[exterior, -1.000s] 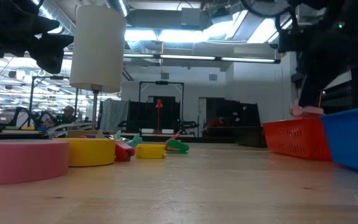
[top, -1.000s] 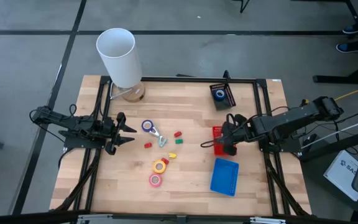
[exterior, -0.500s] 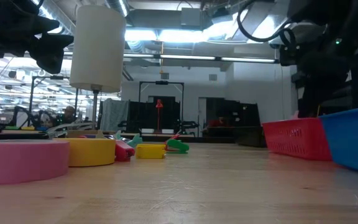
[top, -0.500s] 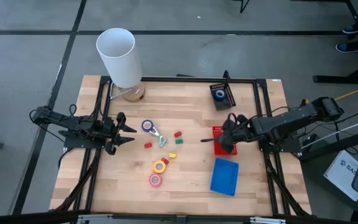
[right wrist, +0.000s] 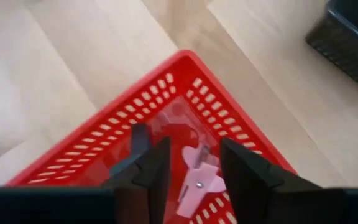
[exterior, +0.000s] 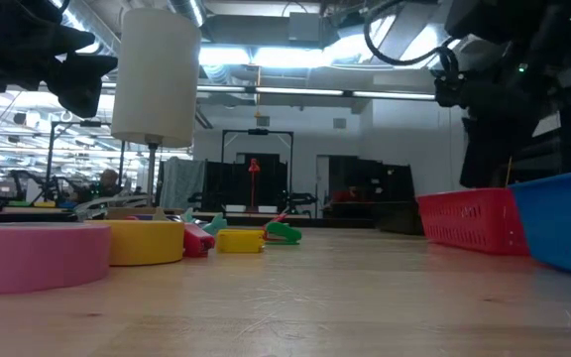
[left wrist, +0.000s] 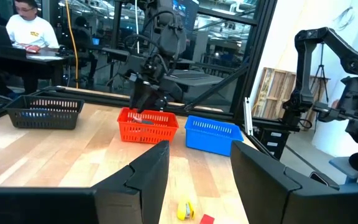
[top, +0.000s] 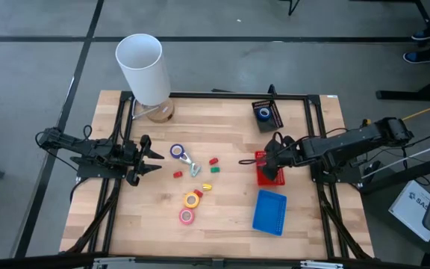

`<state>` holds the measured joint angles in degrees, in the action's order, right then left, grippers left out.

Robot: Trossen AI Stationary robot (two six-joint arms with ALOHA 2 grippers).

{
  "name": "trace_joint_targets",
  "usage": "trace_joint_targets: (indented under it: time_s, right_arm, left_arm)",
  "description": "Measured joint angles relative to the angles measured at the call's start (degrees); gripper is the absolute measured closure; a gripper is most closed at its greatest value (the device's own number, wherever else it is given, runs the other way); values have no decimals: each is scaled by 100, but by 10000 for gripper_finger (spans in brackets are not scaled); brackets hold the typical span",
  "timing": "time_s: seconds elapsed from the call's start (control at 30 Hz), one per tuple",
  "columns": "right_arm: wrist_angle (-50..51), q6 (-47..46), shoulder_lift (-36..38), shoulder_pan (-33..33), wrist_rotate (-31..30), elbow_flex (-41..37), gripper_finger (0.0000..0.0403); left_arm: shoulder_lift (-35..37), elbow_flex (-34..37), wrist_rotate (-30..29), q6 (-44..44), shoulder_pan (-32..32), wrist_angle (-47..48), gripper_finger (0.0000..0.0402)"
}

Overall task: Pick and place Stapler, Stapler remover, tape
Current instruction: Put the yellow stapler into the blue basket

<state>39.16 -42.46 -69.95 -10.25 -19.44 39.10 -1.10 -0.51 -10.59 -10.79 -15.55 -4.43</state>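
My right gripper (right wrist: pixel 194 154) hangs open over the red basket (top: pixel 263 157) at the table's right. A pink stapler remover (right wrist: pixel 199 178) lies on the basket's floor, below the gap between the fingers and apart from them. My left gripper (top: pixel 154 158) waits open above the table's left side. On the wood between the arms lie a blue tape roll (top: pixel 177 151), a yellow one (top: pixel 192 199), a pink one (top: pixel 187 216), a silvery tool (top: pixel 192 165) and several small red, green and yellow stapler removers (top: pixel 214 164). Another blue tape roll (top: pixel 263 114) sits in the black basket (top: pixel 274 119).
A blue basket (top: pixel 269 211) stands near the front, next to the red one. A tall white cylinder (top: pixel 144 67) stands on its base at the far left corner. A black frame rail (top: pixel 222 95) runs round the table. A person (left wrist: pixel 27 25) sits beyond the table.
My right gripper has opened over the red basket and let go of the pink stapler remover, which has dropped from between the fingers onto the basket's floor. The gripper has stayed almost in place.
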Motion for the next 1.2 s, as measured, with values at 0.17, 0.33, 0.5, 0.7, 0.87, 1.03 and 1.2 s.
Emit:
trace_joint_targets:
  time_s: [0.17, 0.33, 0.5, 0.7, 0.87, 1.03, 1.2]
  right_arm:
    - [-14, 179, 0, 8, -33, 191, 250]
    - [-151, 434, 0, 8, -112, 374, 249]
    - [-986, 1030, -20, 8, -199, 399, 249]
    - [-2418, 2226, -446, 8, -15, 400, 249]
    - [-3832, 3596, -1036, -61, 561, 402, 249]
    - [-4797, 4649, -1566, -171, 614, 400, 249]
    - [-5165, 5044, -2023, -181, 718, 532, 249]
  left_arm:
    - [-1, 2, 0, 0, 0, 0, 233]
    - [-2, 0, 0, 0, 2, 0, 233]
    - [-1, 0, 0, 0, 2, 0, 233]
    - [-2, 0, 0, 0, 1, -2, 233]
    - [-2, 2, 2, 0, 2, 0, 233]
    - [-1, 0, 0, 0, 2, 3, 233]
    - [0, 2, 0, 0, 0, 2, 233]
